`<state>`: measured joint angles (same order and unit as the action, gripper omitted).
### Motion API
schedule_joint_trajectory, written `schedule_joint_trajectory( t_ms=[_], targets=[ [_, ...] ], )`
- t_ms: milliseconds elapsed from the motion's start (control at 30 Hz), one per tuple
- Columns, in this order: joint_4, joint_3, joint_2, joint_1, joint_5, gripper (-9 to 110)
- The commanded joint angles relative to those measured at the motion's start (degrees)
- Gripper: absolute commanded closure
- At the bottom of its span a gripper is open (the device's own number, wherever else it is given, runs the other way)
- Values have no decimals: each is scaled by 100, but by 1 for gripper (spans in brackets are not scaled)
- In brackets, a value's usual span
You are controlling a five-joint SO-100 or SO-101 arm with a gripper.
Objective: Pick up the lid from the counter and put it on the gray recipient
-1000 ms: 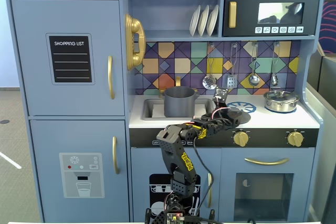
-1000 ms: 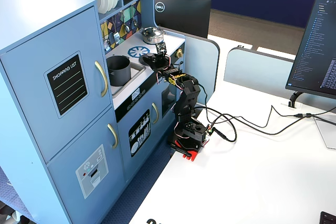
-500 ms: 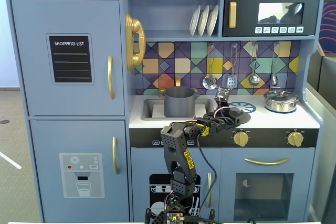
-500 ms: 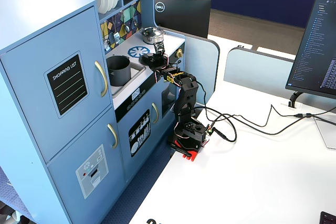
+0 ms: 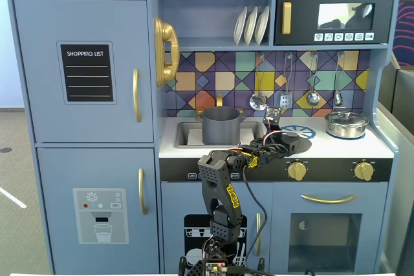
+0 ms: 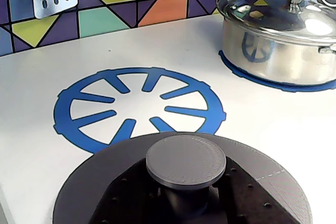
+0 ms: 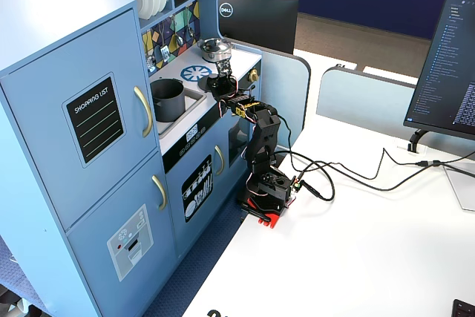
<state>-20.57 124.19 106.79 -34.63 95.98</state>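
Note:
The lid (image 6: pixel 100 171) is a flat matte dark-gray disc with a round knob (image 6: pixel 185 158), at the bottom of the wrist view, just in front of the blue burner ring (image 6: pixel 139 106). My gripper (image 6: pixel 184 200) has its black jaws closed on either side of the knob's stem. I cannot tell whether the lid rests on the counter or is lifted slightly. In a fixed view the gripper (image 5: pixel 279 137) holds the lid (image 5: pixel 294 143) near the counter's front edge. The gray recipient (image 5: pixel 220 125) stands to its left in the sink. It also shows in another fixed view (image 7: pixel 168 99), left of the gripper (image 7: pixel 218 84).
A shiny silver pot with its own lid (image 6: pixel 278 35) stands on the right burner (image 5: pixel 346 124). Utensils (image 5: pixel 259 98) hang on the tiled back wall above the counter. The white counter (image 6: pixel 31 87) ends at the sink's rim on the left.

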Motion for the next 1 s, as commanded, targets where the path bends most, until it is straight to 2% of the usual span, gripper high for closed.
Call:
schedule_joint_trajectory(
  t_ms=[0, 500, 967],
  targets=[
    [-211, -237, 272, 18, 70, 101],
    [167, -782, 1028, 141, 44, 101],
    [2145, -1942, 1828, 940, -229, 102]
  ],
)
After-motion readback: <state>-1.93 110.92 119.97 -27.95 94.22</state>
